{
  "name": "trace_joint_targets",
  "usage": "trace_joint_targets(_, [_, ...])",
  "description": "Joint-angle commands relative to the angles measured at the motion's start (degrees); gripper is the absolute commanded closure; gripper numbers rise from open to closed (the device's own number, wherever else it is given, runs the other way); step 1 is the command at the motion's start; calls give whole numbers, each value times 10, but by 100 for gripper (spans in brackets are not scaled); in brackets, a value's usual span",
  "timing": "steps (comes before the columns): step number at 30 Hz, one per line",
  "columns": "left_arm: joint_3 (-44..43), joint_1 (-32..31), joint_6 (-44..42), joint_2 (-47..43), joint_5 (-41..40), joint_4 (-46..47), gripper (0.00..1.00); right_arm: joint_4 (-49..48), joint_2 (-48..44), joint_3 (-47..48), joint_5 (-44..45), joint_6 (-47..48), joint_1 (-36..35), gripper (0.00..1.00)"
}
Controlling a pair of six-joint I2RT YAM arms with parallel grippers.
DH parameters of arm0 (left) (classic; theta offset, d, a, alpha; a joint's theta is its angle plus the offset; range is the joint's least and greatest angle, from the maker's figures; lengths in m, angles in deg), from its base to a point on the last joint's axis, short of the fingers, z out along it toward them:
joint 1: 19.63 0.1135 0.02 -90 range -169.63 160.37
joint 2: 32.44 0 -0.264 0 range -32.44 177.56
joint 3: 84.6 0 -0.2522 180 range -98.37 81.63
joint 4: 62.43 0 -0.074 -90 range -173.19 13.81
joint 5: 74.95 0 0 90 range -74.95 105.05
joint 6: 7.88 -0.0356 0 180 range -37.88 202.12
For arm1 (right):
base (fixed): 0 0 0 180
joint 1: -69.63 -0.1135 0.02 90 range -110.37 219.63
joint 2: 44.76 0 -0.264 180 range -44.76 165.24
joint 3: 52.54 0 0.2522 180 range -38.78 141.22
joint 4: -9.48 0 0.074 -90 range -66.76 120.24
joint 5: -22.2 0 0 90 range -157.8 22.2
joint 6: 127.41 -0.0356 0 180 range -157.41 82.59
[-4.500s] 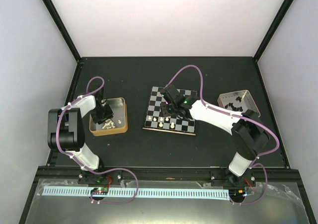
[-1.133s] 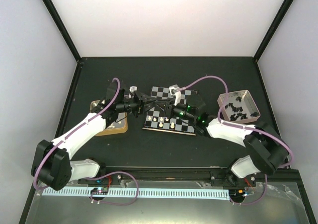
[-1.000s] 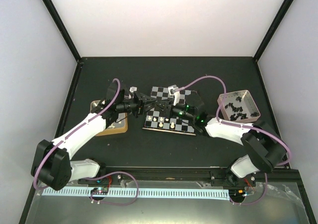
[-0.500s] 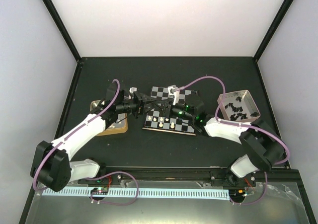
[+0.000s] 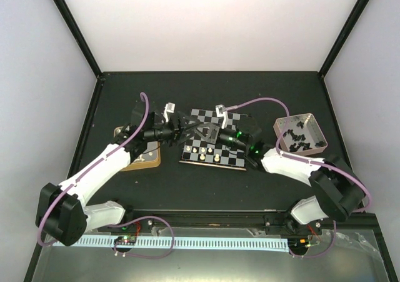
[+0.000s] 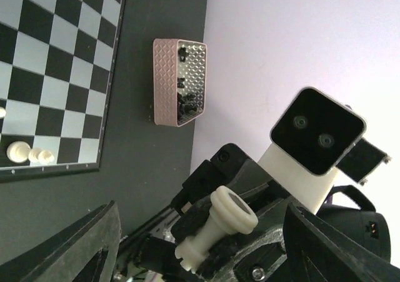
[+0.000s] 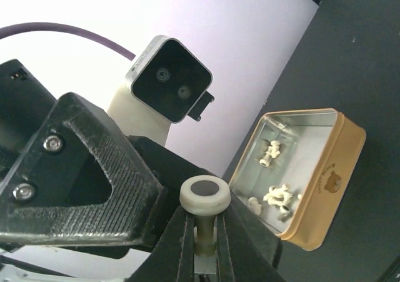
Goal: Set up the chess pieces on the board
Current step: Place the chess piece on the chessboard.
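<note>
Handing over in midair, we judge: right jaws pinch stem of cream-white piece [image 7: 204, 197], base toward lens, over board [image 5: 232, 159] at mid-surface. Left jaws stand wide around it, touching nothing we can see. Next move calls for right arm [image 5: 284, 163] to tip piece upright and lower it onto free square beside white pieces [image 6: 28, 152], in row nearest surface's near edge. Piece's head sticking out of right jaws. From above, piece lost among dark metalwork; free squares hard to tell.
</note>
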Motion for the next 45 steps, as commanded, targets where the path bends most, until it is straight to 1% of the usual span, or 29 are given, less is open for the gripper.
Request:
trace_joint_targets(1, [-33, -1, -121, -13, -7, -16, 26, 13, -16, 5, -15, -101, 8, 99])
trace_joint_targets(7, [-53, 0, -257, -13, -26, -29, 23, 18, -7, -18, -75, -218, 38, 99])
trace_joint_targets(9, [-60, -1, -310, -7, -40, -48, 23, 32, -1, -30, -97, -268, 58, 99])
trace_joint_targets(12, [-67, 0, -357, 9, -67, -75, 23, 35, 12, -60, -130, -353, 87, 99])
trace_joint_targets(15, [-76, -1, -398, 36, -90, -98, 23, 43, 24, -84, -148, -401, 125, 99])
trace_joint_targets(20, [-113, -1, -435, 105, -96, -138, 26, 174, 27, -84, -158, -400, 177, 99])
trace_joint_targets(25, [-129, -1, -459, 139, -111, -149, 26, 336, 19, -63, -144, -341, 211, 98])
trace_joint_targets(30, [-137, -1, -471, 161, -122, -159, 27, 424, 33, -46, -143, -309, 226, 98])
trace_joint_targets(33, [-139, -1, -477, 171, -122, -161, 27, 453, 39, -42, -139, -303, 226, 98])
trace_joint_targets(42, [-142, -1, -487, 185, -136, -179, 28, 482, 77, -32, -138, -298, 227, 97])
trace_joint_targets(43, [-143, -1, -488, 186, -137, -181, 28, 484, 79, -29, -138, -298, 227, 96])
trace_joint_targets(45, [-142, -1, -489, 186, -137, -183, 28, 489, 83, -25, -135, -296, 227, 91])
